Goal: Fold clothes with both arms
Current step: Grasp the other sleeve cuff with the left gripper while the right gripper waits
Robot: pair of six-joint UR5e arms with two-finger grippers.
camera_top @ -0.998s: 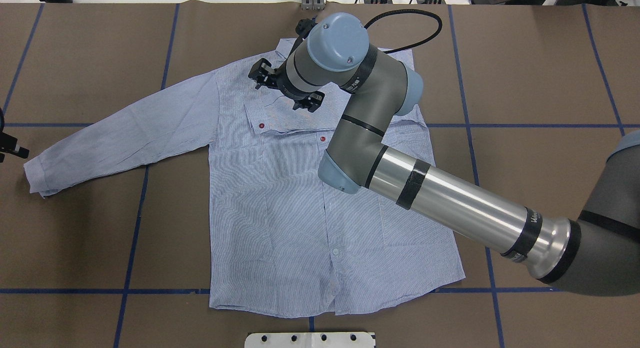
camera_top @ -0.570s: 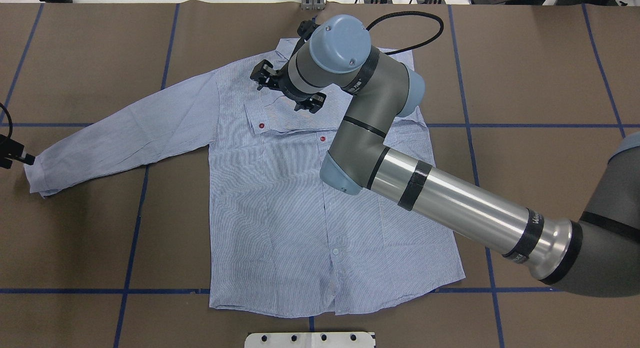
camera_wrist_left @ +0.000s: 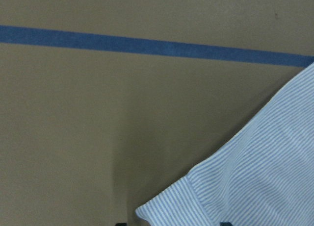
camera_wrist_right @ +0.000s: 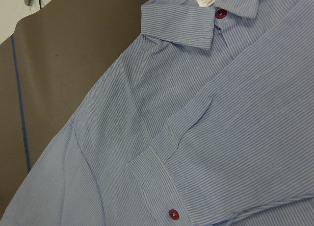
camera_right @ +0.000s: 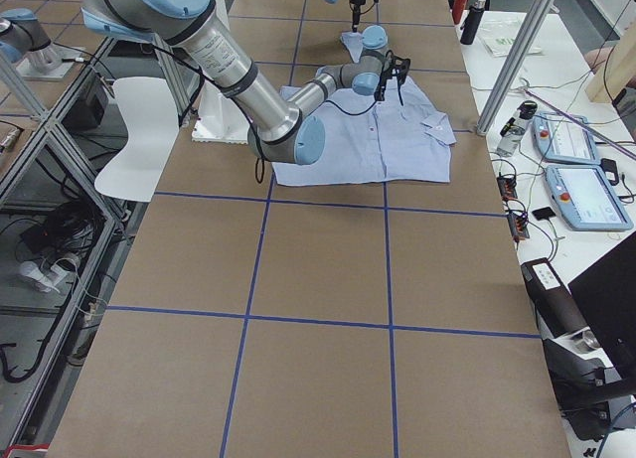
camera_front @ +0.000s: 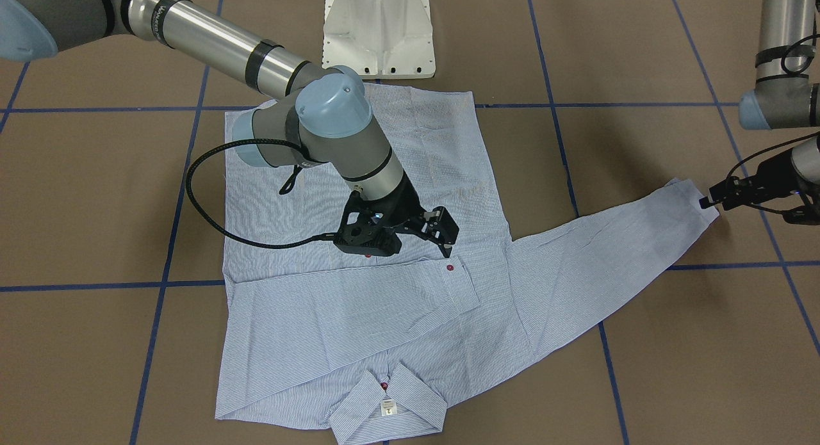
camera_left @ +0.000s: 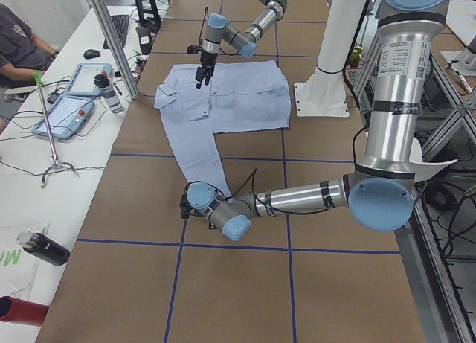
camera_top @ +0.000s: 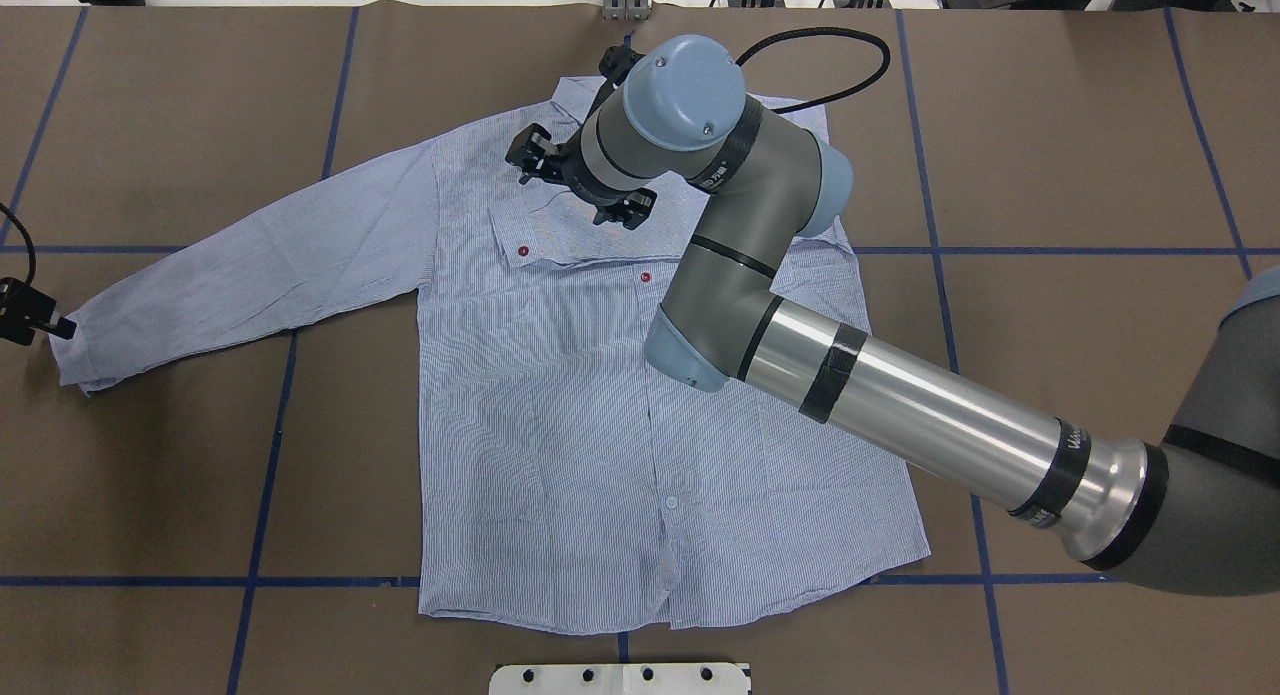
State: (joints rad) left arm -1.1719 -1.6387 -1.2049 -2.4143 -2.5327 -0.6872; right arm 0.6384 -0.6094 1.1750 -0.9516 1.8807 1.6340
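Lying flat, the finely striped shirt [camera_top: 560, 435] shows soft creases.

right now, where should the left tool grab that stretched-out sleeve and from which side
Take the cuff at the free end of the sleeve, coming in low from the outer side, in line with the sleeve. The cuff is a doubled band, probably the firmest part. It lies flat on the table with its corner facing the left tool, so one finger could likely slide under it.

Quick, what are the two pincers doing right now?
Left pincer: looks open, at the cuff, holding nothing.
Right pincer: open above the shirt, holding nothing.
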